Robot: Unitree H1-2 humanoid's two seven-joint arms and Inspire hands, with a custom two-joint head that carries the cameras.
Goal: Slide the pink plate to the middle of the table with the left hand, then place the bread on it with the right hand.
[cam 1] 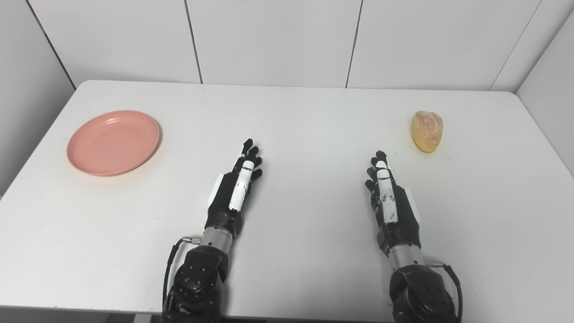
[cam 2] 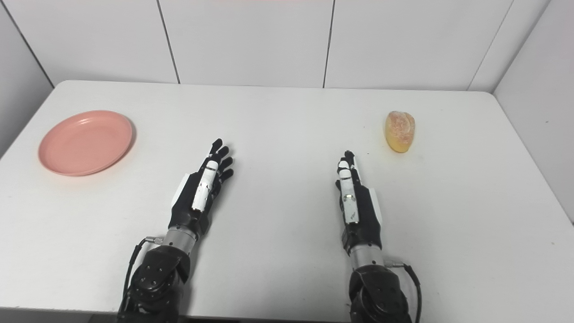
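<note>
pink plate [cam 1: 113,142] bare at far left, bread [cam 1: 427,131] well apart.

We've got a round pink plate [cam 1: 113,142] lying flat, empty, at left of frame; the golden bread [cam 1: 427,131] sits far right.

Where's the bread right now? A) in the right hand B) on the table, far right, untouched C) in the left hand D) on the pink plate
B: the bread lies alone on the table, beyond the open right hand.
</note>
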